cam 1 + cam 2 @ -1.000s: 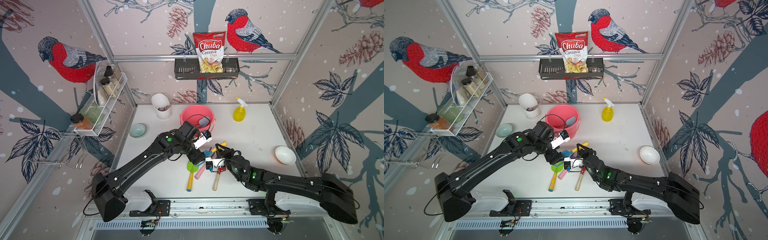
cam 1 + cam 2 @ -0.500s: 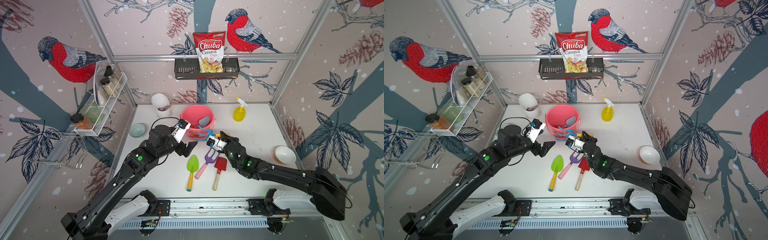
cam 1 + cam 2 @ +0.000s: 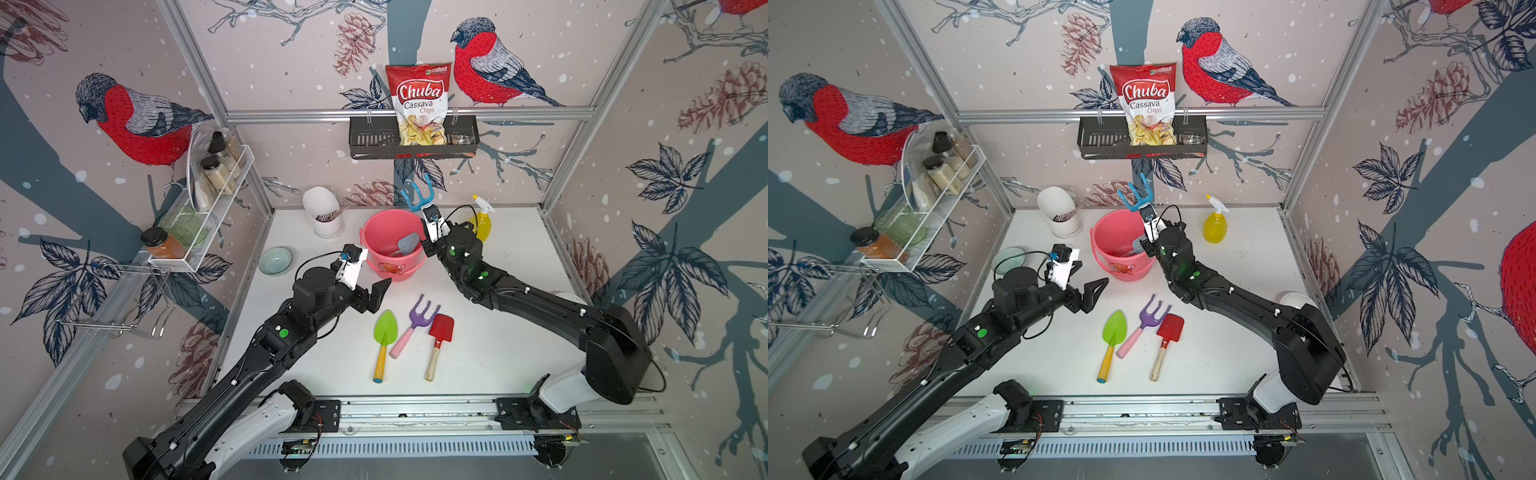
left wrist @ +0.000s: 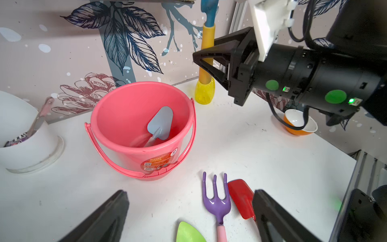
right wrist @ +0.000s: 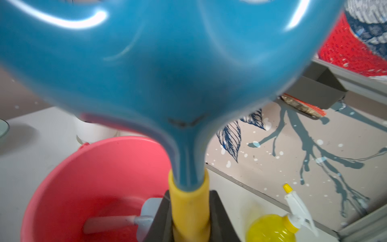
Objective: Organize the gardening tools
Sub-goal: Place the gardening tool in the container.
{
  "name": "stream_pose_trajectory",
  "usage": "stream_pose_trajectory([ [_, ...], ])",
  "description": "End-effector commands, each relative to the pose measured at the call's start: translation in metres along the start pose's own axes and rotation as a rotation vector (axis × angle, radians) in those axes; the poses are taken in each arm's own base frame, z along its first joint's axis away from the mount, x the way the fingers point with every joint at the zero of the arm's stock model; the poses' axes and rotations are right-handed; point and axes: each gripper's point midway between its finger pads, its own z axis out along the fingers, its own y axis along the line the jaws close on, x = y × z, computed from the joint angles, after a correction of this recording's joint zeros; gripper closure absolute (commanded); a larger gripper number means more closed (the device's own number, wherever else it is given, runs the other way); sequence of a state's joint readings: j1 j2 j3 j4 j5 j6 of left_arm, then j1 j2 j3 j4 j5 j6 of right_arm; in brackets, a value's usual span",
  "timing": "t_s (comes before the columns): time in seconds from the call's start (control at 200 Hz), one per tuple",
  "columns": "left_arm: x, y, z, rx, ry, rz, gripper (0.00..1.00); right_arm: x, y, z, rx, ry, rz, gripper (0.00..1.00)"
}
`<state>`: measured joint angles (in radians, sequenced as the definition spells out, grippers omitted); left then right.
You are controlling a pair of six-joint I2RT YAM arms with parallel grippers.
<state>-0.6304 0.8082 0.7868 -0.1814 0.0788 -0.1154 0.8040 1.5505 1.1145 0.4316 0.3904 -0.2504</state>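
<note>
**Sorting toy garden implements into a pink bucket.** The right tool is clamped on the yellow handle of the blue fork and holds it upright, tines uppermost, raised by the bucket's rim on the side toward the yellow spray bottle. Whether the handle end is yet over the opening cannot be told. A grip on the handle with the head up lets the handle enter first, so the step in hand is judged to be lowering and release. The light-blue trowel already lies inside the bucket, blade leaning on the inner wall, handle toward the bottom. The left tool is empty, its jaws wide apart, and hovers above the bench just beside the bucket's near side. This stance suits the next pick-up and keeps clear of the right arm. The green spade, the purple fork with pink handle and the red shovel lie flat on the bench in front of the bucket, side by side, heads toward it. The purple fork's head and the red blade lie close together. The task is judged less than half done. A likely risk is the descending handle striking the rim or the trowel.
</note>
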Motion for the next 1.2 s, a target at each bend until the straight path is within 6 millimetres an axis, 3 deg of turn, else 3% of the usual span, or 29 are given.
stream_pose_trajectory([
  [0.0, -0.020, -0.002, 0.000, 0.021, -0.107, -0.052, 0.04, -0.006, 0.011, 0.013, -0.062, -0.033, 0.182, 1.00],
  [0.455, -0.009, -0.001, 0.005, 0.022, -0.093, -0.068, 0.04, 0.030, 0.037, 0.053, -0.099, -0.002, 0.344, 1.00],
  [0.835, -0.005, 0.000, 0.005, 0.015, -0.085, -0.070, 0.04, 0.060, 0.051, 0.066, -0.100, 0.094, 0.360, 0.99],
  [0.895, -0.005, 0.000, 0.006, 0.014, -0.081, -0.067, 0.04, 0.062, 0.053, 0.067, -0.093, 0.105, 0.356, 0.91],
  [1.026, -0.004, 0.001, 0.005, 0.008, -0.079, -0.060, 0.04, 0.063, 0.056, 0.064, -0.066, 0.113, 0.333, 0.51],
  [1.196, -0.002, 0.002, 0.005, 0.002, -0.073, -0.062, 0.04, 0.064, 0.058, 0.060, -0.053, 0.113, 0.347, 0.35],
])
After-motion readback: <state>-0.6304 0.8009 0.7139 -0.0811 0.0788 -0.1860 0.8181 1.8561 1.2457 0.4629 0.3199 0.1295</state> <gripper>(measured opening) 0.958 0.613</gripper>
